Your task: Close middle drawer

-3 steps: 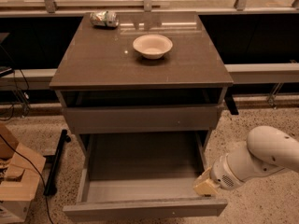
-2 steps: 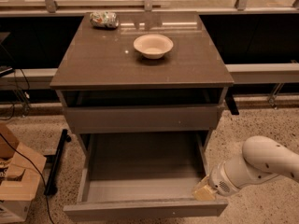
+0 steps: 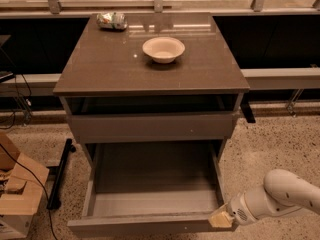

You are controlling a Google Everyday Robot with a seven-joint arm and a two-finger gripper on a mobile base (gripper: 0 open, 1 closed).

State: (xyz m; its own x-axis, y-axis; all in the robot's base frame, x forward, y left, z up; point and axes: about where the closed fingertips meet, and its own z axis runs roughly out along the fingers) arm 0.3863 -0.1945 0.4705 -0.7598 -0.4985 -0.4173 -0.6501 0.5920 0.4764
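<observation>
Lower than a second ago, the tool [image 3: 221,218] meets the right front corner of the middle drawer [image 3: 155,186] (pulled far out, the worktop [image 3: 125,69] above it) and I cannot tell its open-or-closed state, while the rigid, likely light, handleless front panel should slide under a flat push.

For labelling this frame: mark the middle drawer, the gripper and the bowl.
middle drawer [image 3: 155,196]: camera view, on its bare flat bottom.
gripper [image 3: 220,218]: camera view, on its tip at the drawer's front right corner.
bowl [image 3: 163,49]: camera view, on its pale inside.
</observation>
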